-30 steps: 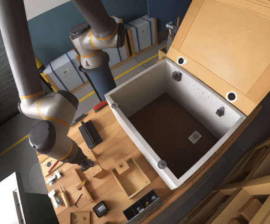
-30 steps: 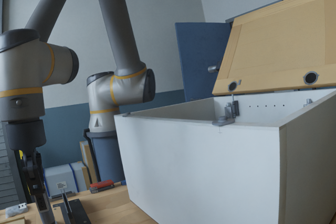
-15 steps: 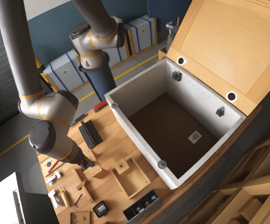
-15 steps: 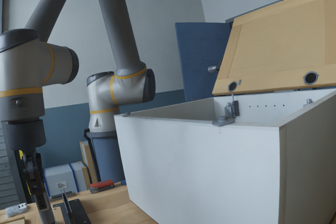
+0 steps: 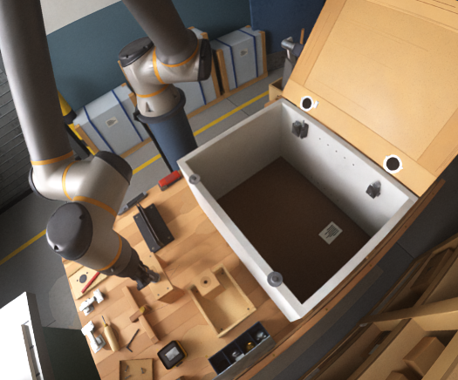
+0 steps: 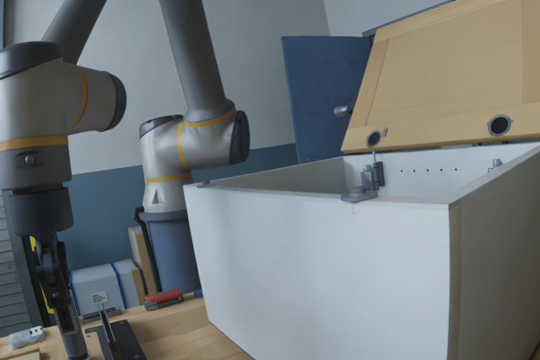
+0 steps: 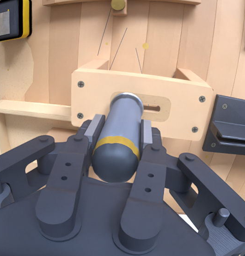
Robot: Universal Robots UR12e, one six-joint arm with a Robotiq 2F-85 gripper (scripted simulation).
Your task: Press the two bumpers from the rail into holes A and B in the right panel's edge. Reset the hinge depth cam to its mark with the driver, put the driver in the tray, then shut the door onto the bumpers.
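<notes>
My gripper (image 7: 118, 124) hangs low over the left of the workbench, closed around the handle of the driver (image 7: 121, 129), a grey cylinder with a yellow band and dark cap that stands upright in a slotted wooden holder block (image 7: 147, 105). The white cabinet (image 5: 297, 209) lies open on the right of the bench. Two grey bumpers (image 5: 194, 178) (image 5: 274, 278) sit in its near panel edge. The wooden door (image 5: 384, 83) is swung up and open, with two hinge cups (image 5: 306, 103) (image 5: 392, 163) along its lower edge. The wooden tray (image 5: 221, 298) lies just right of my gripper (image 5: 147, 279).
Behind the bench, blue-strapped boxes (image 5: 105, 117) lean on the wall by the arm's base (image 5: 171, 130). A black rail (image 5: 152, 226) lies behind the holder. A yellow tape measure (image 5: 172, 354), a divided bin (image 5: 240, 348) and small hand tools (image 5: 110, 335) lie along the front edge.
</notes>
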